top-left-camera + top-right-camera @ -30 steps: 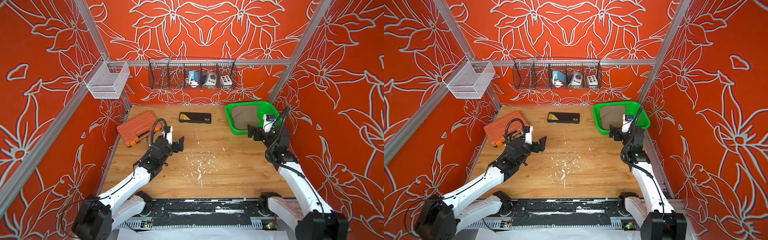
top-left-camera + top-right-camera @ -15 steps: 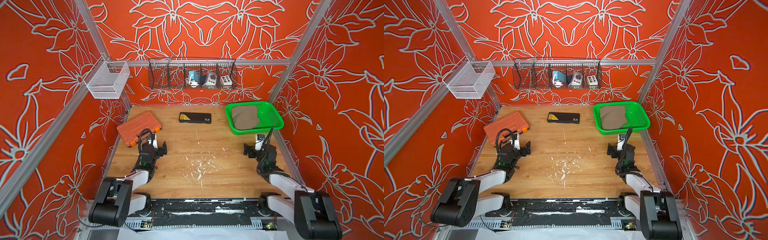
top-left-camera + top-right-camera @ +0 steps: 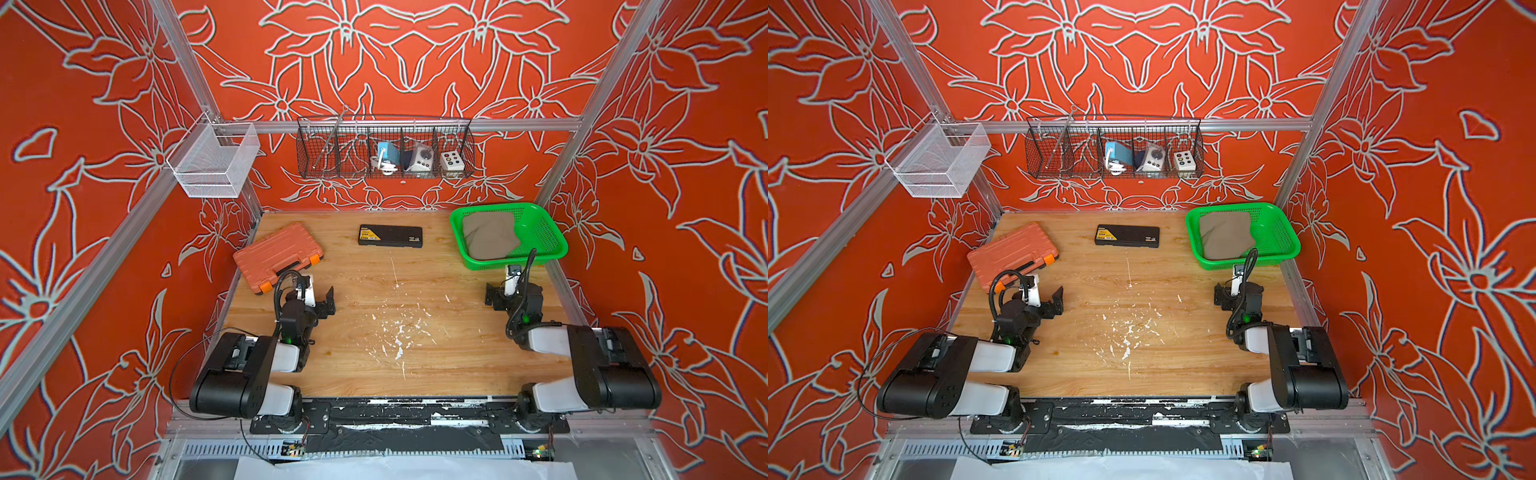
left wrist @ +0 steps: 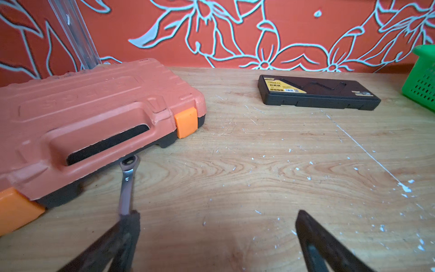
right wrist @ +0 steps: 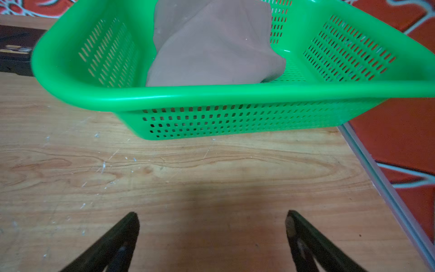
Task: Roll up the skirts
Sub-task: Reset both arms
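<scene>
Plain taupe skirts (image 3: 488, 235), green basket (image 3: 537, 232), orange case (image 3: 276, 254), black case (image 3: 390, 237) — red walls (image 3: 415, 62), white flower outlines

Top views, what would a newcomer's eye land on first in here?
First the loud orange walls with white flower outlines all around the booth. Next the bright green basket at the far right corner of the table, with the taupe skirt lying loosely inside it, and the orange tool case at the left side. Nearer the front, the left gripper and right gripper sit low over the table, both open and empty.
</scene>
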Robot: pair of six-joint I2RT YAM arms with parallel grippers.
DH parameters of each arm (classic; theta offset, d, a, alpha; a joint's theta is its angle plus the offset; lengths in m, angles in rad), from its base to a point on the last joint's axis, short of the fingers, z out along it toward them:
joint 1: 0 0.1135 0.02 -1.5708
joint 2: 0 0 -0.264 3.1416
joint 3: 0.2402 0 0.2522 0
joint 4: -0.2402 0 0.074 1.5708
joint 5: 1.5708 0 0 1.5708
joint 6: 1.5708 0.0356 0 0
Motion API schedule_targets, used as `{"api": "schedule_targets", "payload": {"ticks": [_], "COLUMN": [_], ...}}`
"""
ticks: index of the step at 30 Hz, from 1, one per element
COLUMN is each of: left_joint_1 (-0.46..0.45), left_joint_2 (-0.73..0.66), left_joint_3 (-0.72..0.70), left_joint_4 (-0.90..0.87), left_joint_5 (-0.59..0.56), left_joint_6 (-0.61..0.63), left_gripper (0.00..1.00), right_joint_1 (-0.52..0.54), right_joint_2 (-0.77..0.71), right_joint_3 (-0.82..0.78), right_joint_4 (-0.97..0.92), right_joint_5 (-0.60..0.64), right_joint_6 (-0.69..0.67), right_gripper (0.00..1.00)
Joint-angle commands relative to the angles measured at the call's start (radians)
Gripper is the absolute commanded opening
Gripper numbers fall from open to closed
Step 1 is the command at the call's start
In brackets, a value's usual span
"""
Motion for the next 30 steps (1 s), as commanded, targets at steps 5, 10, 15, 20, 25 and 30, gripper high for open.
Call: {"api": "schedule_targets", "payload": {"ticks": [5,10,15,20,25,30], "left_joint_1": [-0.035,-0.035,-0.034,-0.035,-0.041,-0.041], "left_joint_2": [0.001,0.001,0.001,0.001,0.001,0.002], "left_joint_3": [0.000,-0.001,0.000,-0.002,-0.002,-0.001], "left_joint_4": [0.089,0.091,0.091,0.092,0.094,0.094], "left_joint_5": [-0.083,-0.083,-0.083,-0.083,-0.094,-0.093], "left_joint_6": [0.014,0.014,0.014,0.014,0.016,0.016], "left_gripper": [0.97,0.97,0.97,0.97,0.97,0.97], "right_joint_1": [0.009,0.009,0.009,0.009,0.011,0.010], "right_joint_2": [-0.017,-0.015,-0.019,-0.018,-0.013,-0.011], "right_joint_3": [0.031,0.030,0.032,0.032,0.035,0.033], "right_joint_4": [0.013,0.016,0.003,0.006,0.005,0.012], "right_joint_5": [0.039,0.035,0.036,0.036,0.035,0.008], "right_joint_6": [-0.016,-0.018,-0.017,-0.017,-0.020,-0.030], "right_gripper": [0.98,0.98,0.98,0.98,0.98,0.98]}}
